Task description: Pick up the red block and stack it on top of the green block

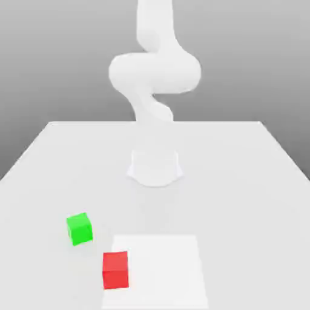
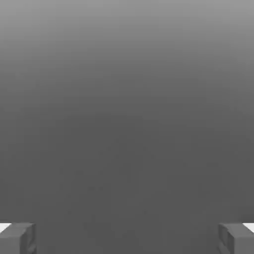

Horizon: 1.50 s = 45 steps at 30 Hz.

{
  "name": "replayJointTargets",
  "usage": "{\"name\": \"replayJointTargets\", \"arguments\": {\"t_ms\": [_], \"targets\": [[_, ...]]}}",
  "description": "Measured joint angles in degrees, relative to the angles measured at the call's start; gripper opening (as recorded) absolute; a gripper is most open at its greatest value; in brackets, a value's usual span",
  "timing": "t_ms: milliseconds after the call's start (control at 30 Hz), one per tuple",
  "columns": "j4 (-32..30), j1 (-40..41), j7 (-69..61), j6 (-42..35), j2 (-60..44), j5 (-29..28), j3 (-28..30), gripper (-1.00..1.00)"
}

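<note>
Red block (image 1: 115, 270) nearest the camera, over the left edge of the pale square (image 1: 158, 272) on the table (image 1: 230, 200); green block (image 1: 80, 229) farther back.

Both of the 2 blocks are on the exterior view's left side of the table, and they stand apart: the red one is toward the near edge, straddling the square's edge on the exterior view's left, while the green one sits off the square, beyond its far corner on that same side and turned at a slight angle (its top is bare). The 1 white arm (image 1: 155, 72) rises from its base (image 1: 155, 168), which is nearer the table's far edge. In the hand view, the gripper (image 2: 127, 239) has its 2 fingers wide apart, with nothing between them.
</note>
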<state>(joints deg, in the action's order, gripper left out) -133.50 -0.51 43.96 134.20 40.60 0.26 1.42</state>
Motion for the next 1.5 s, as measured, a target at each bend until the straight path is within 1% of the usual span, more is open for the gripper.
{"name": "replayJointTargets", "arguments": {"t_ms": [333, 567, 733, 900, 933, 1167, 1367, 1500], "targets": [[-6.9, -1.3, -8.1, 9.8, -21.1, 1.8, 5.2, 0.0], [-11.7, -0.8, -13.7, 16.5, -35.7, 3.1, 7.4, 0.0], [-15.1, 0.8, -17.0, 21.3, -46.0, 2.9, 8.0, 0.0], [-14.4, 2.4, -20.2, 29.3, -56.4, 6.5, 5.7, 0.0], [-14.1, 3.2, -20.6, 31.0, -58.4, 7.0, 4.8, -1.0], [-14.0, 3.4, -20.7, 31.3, -58.9, 7.1, 4.6, -1.0], [-16.2, 2.7, -18.6, 22.7, -47.9, 2.3, 7.2, -1.0], [-22.1, 9.1, -28.6, 20.7, -39.9, -2.7, 11.0, -1.0]]}}
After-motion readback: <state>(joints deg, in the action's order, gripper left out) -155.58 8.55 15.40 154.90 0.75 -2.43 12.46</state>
